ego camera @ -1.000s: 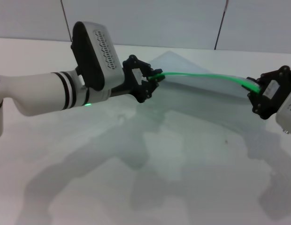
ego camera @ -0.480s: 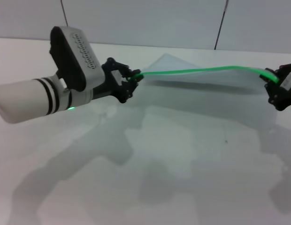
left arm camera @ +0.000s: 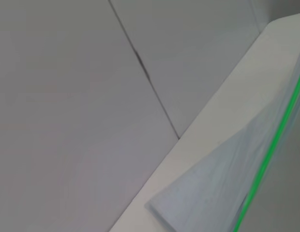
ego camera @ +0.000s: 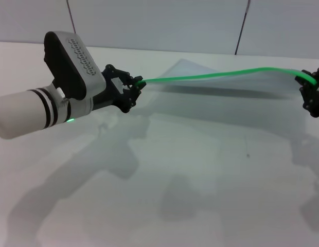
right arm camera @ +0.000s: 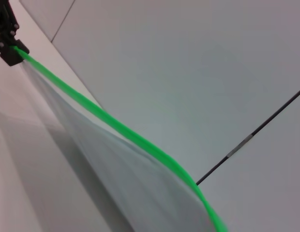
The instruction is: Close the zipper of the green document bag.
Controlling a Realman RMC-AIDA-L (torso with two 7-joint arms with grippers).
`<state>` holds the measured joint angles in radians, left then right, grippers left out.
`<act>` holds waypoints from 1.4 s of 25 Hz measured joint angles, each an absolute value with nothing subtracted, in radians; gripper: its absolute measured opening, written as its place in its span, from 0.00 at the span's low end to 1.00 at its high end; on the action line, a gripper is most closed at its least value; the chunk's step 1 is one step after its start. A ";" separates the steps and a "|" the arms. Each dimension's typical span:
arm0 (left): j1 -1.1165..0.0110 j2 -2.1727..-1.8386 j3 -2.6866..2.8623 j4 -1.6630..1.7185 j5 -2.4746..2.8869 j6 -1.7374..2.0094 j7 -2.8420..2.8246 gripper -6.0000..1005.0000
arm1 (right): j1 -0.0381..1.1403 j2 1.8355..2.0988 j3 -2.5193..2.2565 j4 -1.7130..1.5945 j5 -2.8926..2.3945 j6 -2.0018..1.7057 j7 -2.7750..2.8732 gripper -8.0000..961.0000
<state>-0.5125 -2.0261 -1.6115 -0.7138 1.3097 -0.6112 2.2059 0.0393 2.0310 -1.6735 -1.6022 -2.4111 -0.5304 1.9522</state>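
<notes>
Zipper (ego camera: 221, 75) slider not discernible; strip runs taut across upper frame, raised above the white counter (ego camera: 200, 170). Left claw (ego camera: 135, 85) pinches its left end; right claw (ego camera: 309, 93), cut off at right edge, grips the other end. Green document bag (ego camera: 200, 77) hangs pale, translucent behind the strip. Right wrist view shows the bag sheet (right arm camera: 140, 179) close up, with the left claw (right arm camera: 7, 43) far off.
</notes>
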 joint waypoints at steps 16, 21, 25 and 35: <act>-0.498 -2.031 -1.614 -0.739 1.149 -0.584 2.216 0.09 | -0.031 2.036 -1.770 -1.598 -2.413 -0.206 2.077 0.18; -0.428 -2.030 -1.625 -0.815 0.923 -0.661 2.303 0.19 | -0.087 2.034 -1.859 -1.560 -2.406 0.152 2.187 0.34; -0.393 -2.032 -1.626 -0.810 0.743 -0.769 2.381 0.33 | -0.068 2.029 -1.966 -1.408 -2.373 0.515 2.283 0.52; -0.394 -2.050 -1.565 -0.636 0.444 -0.935 2.629 0.74 | 0.258 2.028 -2.156 -0.772 -2.146 1.005 2.604 0.74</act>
